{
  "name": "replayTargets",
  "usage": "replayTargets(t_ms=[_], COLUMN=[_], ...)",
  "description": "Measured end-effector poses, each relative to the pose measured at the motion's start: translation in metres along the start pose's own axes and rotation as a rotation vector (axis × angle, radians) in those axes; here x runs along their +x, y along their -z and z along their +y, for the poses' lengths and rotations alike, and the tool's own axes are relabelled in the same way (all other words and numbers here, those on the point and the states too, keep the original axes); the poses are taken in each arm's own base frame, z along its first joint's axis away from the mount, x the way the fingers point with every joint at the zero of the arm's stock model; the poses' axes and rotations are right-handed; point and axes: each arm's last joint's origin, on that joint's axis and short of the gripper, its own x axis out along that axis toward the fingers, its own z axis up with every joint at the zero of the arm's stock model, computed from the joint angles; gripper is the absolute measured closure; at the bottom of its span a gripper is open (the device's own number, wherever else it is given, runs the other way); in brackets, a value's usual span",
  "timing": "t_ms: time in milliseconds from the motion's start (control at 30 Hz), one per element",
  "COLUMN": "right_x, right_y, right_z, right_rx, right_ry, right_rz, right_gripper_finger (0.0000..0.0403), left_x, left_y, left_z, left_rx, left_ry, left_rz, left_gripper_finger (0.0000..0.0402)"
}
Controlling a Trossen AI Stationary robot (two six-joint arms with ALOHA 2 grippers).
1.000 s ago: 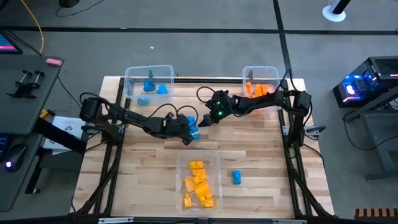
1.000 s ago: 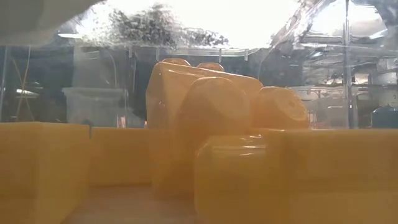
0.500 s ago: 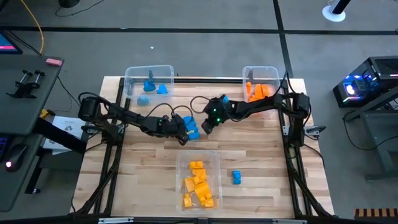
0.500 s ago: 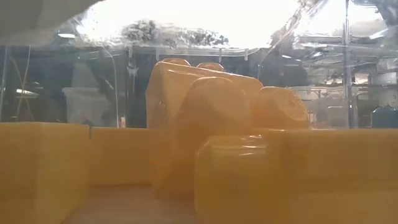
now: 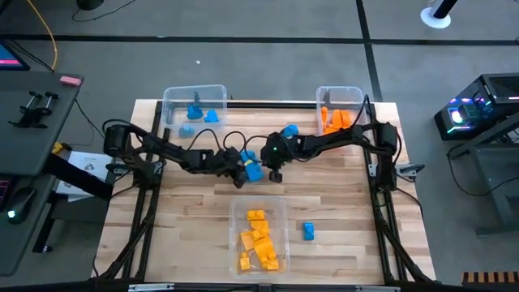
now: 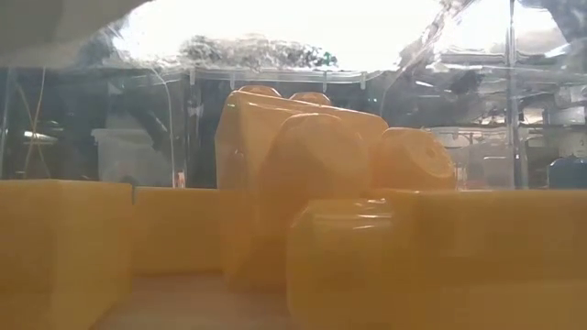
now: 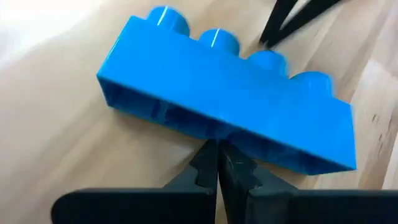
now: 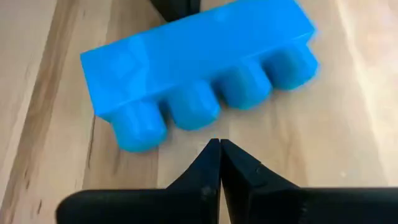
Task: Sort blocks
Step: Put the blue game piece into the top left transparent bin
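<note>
Both grippers, left (image 7: 217, 163) and right (image 8: 219, 163), sat fully closed and empty either side of 1 blue 4-stud block (image 5: 252, 170) mid-worktop, well from any edge; light, rigid, slick plastic, probably best pinched across its long flat sides.

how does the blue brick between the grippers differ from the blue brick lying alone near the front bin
The blue brick between the grippers is a long one-row piece with four studs, lying on its side mid-table with the left gripper and right gripper, both shut, on either side. The lone blue brick looks shorter and lies by itself beside the bin of yellow-orange bricks, far from both grippers. Both are blue and rest on the wooden table.
</note>
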Motion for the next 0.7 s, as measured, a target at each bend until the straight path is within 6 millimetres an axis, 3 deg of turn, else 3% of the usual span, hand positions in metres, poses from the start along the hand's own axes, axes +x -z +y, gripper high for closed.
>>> replayTargets(t_ms=[267,433,700], right_x=[0.01,0.006,-0.013], right_y=[0.006,0.003,-0.03], right_z=[0.005,0.006,-0.002], right_rx=[-0.022,0.023,0.01], right_ry=[-0.04,-0.039,-0.011], right_rz=[0.021,0.011,-0.119], right_gripper_finger=[0.0402,0.0402,0.0402], left_x=[0.023,0.024,0.011], left_y=[-0.005,-0.008,-0.005], left_z=[0.004,0.0,-0.001], left_rx=[0.061,0.07,0.187], left_ry=[0.001,0.023,0.024], left_rz=[-0.014,-0.014,0.087], left_gripper_finger=[0.0401,0.0402,0.0402])
